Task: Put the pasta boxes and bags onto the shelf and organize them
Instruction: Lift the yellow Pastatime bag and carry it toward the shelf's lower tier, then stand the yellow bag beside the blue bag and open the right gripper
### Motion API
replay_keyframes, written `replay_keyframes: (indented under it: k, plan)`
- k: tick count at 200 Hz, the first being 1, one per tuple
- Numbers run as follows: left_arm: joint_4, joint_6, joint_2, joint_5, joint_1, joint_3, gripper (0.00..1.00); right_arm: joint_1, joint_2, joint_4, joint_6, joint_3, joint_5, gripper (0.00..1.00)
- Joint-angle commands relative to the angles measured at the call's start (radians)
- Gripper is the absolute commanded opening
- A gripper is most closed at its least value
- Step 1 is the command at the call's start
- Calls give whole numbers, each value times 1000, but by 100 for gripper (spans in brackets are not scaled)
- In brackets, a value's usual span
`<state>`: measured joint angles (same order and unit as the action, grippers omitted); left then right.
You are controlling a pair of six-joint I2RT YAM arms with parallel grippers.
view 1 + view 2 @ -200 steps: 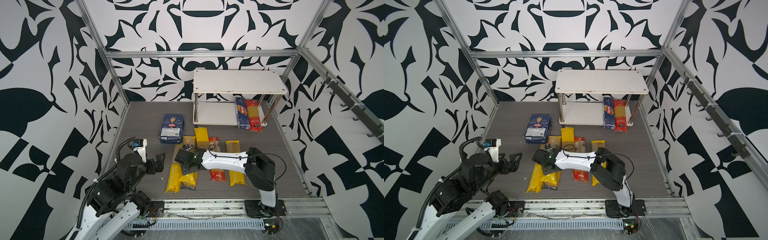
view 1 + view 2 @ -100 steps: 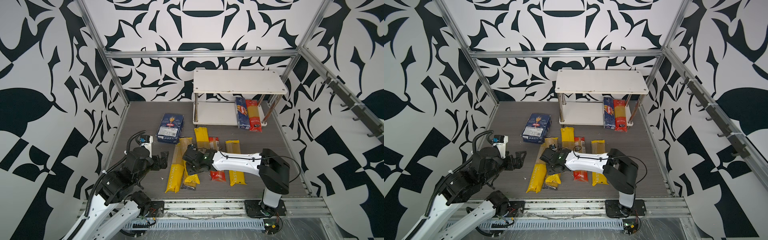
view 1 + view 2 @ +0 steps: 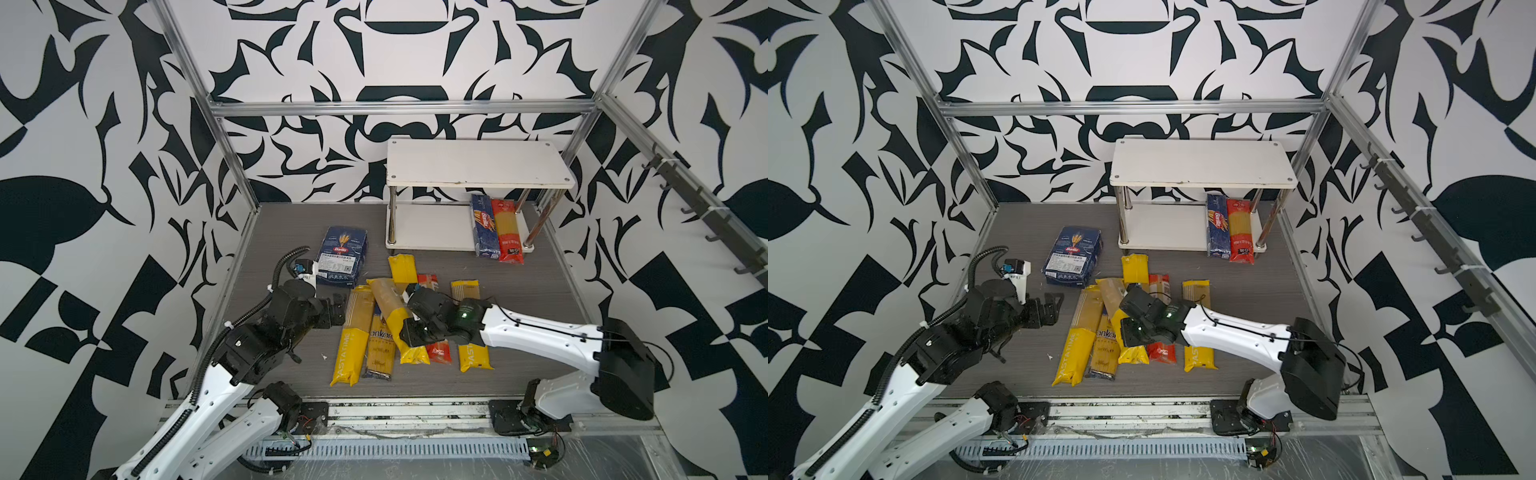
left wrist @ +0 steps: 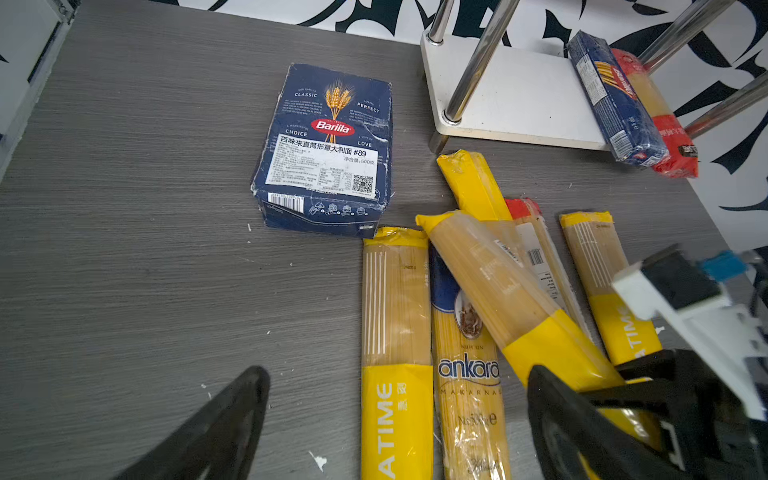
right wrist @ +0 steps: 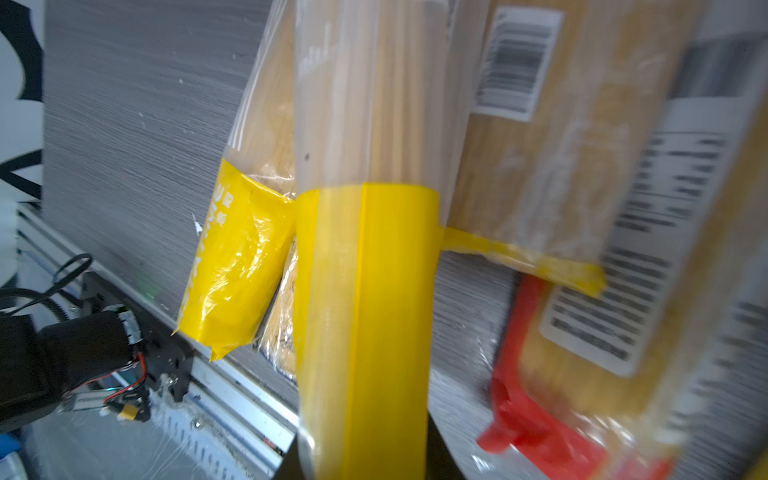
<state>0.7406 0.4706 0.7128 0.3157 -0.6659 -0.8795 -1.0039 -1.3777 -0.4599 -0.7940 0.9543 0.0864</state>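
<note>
Pasta boxes and bags point(image 3: 1077, 345) split between the shelf point(image 3: 478, 162) and the grey worktop point(image 3: 286, 232). On the shelf's lower board, at its right end, side by side and touching: the narrow Barilla box point(image 3: 484, 226) and a red-ended bag point(image 3: 506, 232), both poking out past the front edge. Flat on the worktop just left of the shelf, white label up: the wide Barilla box point(image 3: 343, 257). In front of it, a loose row: the leftmost PASTATIME bag point(image 3: 352, 336), the ankara bag point(image 3: 380, 347) touching it, a second red-ended bag point(image 3: 438, 353), the right PASTATIME bag point(image 3: 473, 357), plus a yellow-ended bag point(image 3: 402, 268) farther back toward the shelf. Slanted across the ankara bag and its neighbours: the tilted bag point(image 3: 388, 301), clear with yellow ends. Clamped tight on its front yellow band: the right hand point(image 3: 409, 322). From the right wrist, that band square in mid-view, other bags behind. Lifted clear of those beneath or resting on them: cannot tell. Spread wide and holding nothing: the left hand point(image 3: 334, 309), high over the worktop, just left of the leftmost PASTATIME bag. From the left wrist, black fingers point(image 4: 232, 415) well apart, either side of the row's near ends.
</note>
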Motion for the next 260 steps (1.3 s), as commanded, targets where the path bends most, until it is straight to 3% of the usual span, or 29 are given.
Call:
replay_keyframes:
  k: [1,88,124,153,188,260]
  plan:
    - [-32,-1,17,-9,3,-27,99,37,126,77,51,8,-15,0]
    - [-64,-35,118,7,6,-104,99,294,294,-38,181,11,16,0]
    - [-115,-54,180,-54,85,-117,99,441,267,-40,265,66,35,0]
    - [-178,-58,209,-111,161,-125,99,549,180,-10,317,139,69,0]
    - [-219,-93,251,-117,191,-155,99,668,58,56,349,225,123,0]
    - [-314,-125,281,-96,231,-146,99,835,-374,135,412,515,247,0]
